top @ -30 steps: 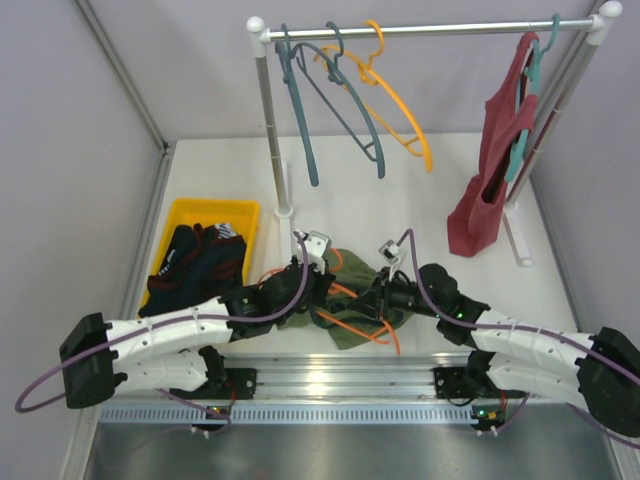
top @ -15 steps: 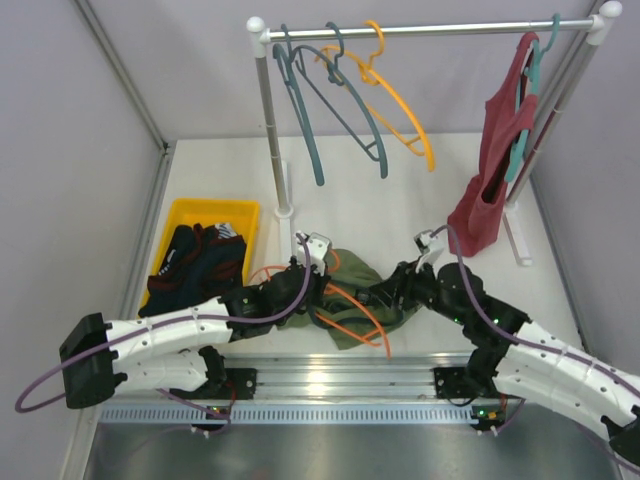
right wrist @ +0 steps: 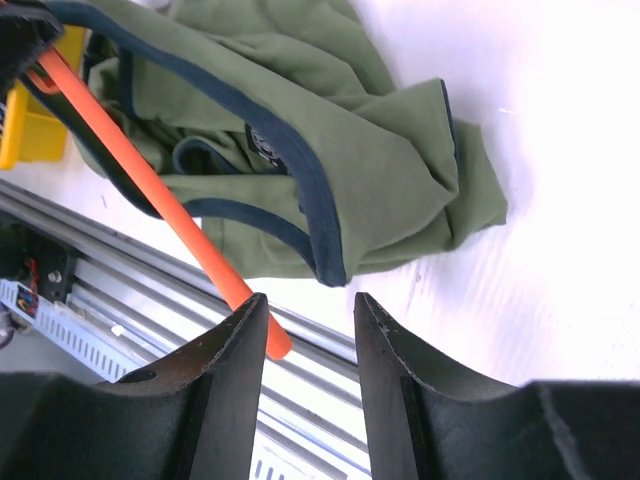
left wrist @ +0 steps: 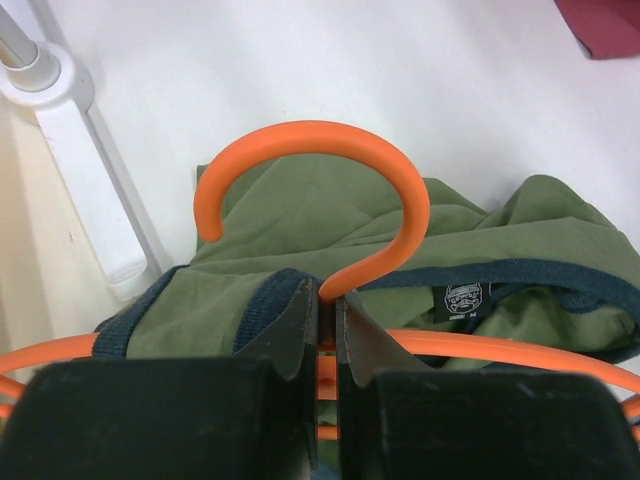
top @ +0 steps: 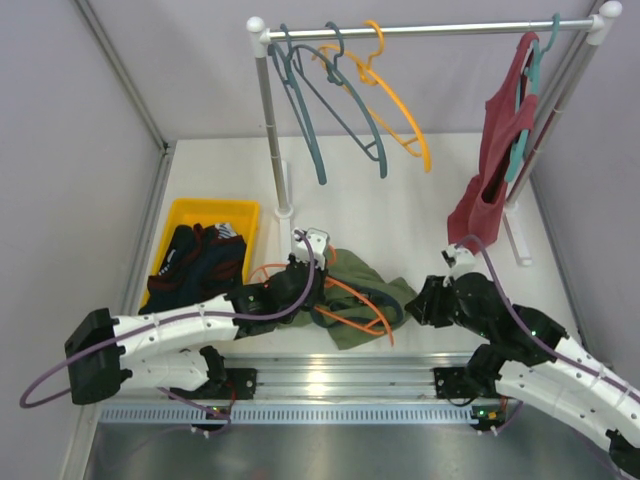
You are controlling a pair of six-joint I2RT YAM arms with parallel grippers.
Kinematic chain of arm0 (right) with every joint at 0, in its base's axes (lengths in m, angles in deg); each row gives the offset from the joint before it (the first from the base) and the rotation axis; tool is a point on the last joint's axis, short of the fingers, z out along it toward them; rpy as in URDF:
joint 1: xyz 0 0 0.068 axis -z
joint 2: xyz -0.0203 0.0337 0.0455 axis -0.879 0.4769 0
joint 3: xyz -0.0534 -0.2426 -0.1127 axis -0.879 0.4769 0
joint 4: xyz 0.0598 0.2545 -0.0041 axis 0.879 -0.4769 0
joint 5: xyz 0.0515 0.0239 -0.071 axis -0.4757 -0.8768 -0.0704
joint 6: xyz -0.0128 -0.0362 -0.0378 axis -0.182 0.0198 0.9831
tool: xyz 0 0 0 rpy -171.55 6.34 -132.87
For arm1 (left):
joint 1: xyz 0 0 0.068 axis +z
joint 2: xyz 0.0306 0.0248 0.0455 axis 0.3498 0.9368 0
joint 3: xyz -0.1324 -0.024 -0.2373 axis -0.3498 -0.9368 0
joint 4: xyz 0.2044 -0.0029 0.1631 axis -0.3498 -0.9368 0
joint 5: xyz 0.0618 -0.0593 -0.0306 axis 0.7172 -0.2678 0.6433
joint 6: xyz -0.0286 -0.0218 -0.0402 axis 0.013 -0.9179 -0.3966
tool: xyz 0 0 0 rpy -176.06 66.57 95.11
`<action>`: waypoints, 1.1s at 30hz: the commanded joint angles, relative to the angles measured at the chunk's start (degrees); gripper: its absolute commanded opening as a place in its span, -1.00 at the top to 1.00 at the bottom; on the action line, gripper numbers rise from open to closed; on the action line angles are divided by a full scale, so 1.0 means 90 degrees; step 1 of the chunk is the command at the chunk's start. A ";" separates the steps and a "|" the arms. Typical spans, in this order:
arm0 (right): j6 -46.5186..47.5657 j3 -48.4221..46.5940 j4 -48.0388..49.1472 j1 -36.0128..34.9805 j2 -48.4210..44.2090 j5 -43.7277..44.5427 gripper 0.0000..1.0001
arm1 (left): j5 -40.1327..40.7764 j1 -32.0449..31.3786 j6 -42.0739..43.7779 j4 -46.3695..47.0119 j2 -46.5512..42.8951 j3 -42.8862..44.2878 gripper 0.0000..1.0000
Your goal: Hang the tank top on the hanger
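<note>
Orange hanger: held at the neck just under its hook. The hook curls up ahead of the fingertips, and the arms run out to either side below them.
Left gripper: clamped tight on that neck, jaws nearly touching.
Tank top: crumpled on the white table, under and ahead of the left gripper. One hanger arm lies across the cloth.
Right gripper: jaws apart with nothing between them. The cloth lies just ahead, not touching.
Hanger arm tip: ends close beside one finger of the right gripper.
</note>
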 commanded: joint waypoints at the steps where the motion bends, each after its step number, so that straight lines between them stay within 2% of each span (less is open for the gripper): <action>1: -0.0161 -0.0029 -0.0468 -0.0133 -0.0100 -0.0142 0.20 | 0.0484 -0.0029 -0.0069 0.0289 0.0044 0.0320 1.00; 14: -0.0883 0.0352 0.0470 -0.0777 0.0954 0.0453 0.22 | 0.0934 -0.0029 -0.0108 0.0192 0.0230 0.0525 1.00; 23: -0.1040 0.0343 0.0938 -0.0894 0.1560 0.0766 0.13 | 0.0982 -0.0019 -0.0128 0.0133 0.0220 0.0506 1.00; 28: -0.1109 0.0411 0.1075 -0.0953 0.1804 0.0853 0.31 | 0.1100 -0.0029 -0.0167 0.0114 0.0151 0.0457 1.00; 33: -0.1196 0.0401 0.0880 -0.0973 0.1668 0.1010 0.73 | 0.1265 -0.0029 -0.0196 0.0133 0.0190 0.0486 1.00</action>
